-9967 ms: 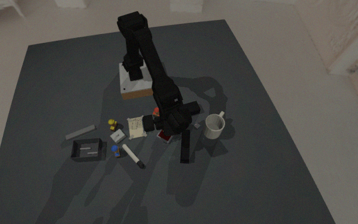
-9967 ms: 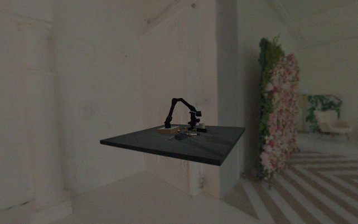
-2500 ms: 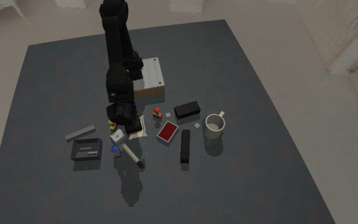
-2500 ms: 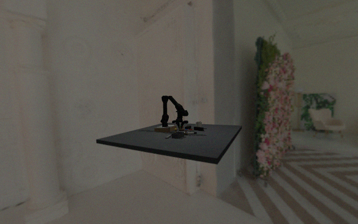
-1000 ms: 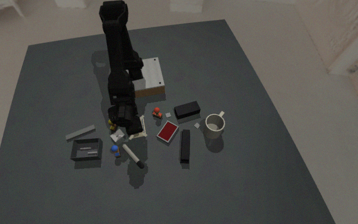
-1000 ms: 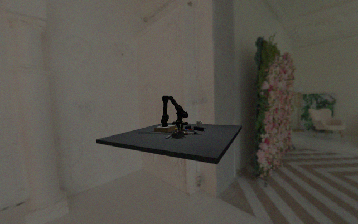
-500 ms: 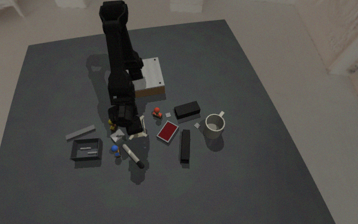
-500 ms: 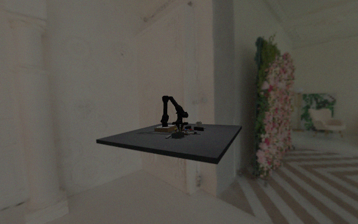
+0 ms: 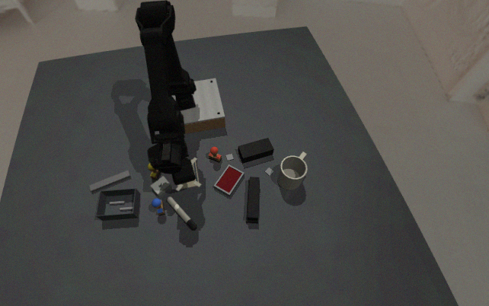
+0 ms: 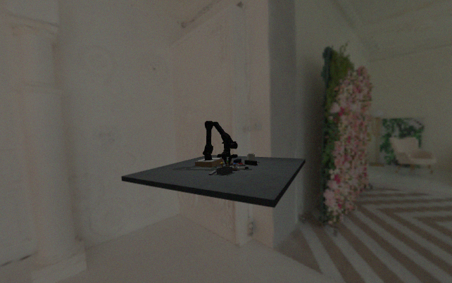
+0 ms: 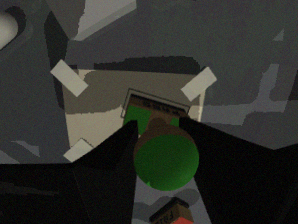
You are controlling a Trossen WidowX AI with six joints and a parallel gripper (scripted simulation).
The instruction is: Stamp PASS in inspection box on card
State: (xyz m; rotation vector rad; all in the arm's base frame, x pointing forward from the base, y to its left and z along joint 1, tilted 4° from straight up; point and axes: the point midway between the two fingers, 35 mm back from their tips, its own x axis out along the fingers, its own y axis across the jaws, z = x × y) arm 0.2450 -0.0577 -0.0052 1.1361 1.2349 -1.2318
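Starting at your left in the top view, a grey bar (image 9: 110, 181) lies above a dark open tray (image 9: 117, 205) with two small pale sticks in it. Next you have a blue-knobbed stamp (image 9: 157, 205) and a yellow-knobbed stamp (image 9: 152, 170), the latter partly under the arm. Just right of the blue one, a white marker (image 9: 181, 212) with a black cap lies slanted.

In the middle, your gripper (image 11: 161, 137) is clenched on the green-knobbed PASS stamp (image 11: 165, 157) (the wrist view shows it best). Its base hangs over the card (image 11: 100, 106), which is taped at the corners, and sits over the dark-outlined inspection box (image 11: 157, 104); you cannot tell whether it touches the paper.

Further right stand a red-knobbed stamp (image 9: 214, 153), the red ink pad (image 9: 228, 180), two black blocks (image 9: 256, 148) (image 9: 252, 199), and a white mug (image 9: 293, 172), all on the dark bench (image 9: 343, 190).
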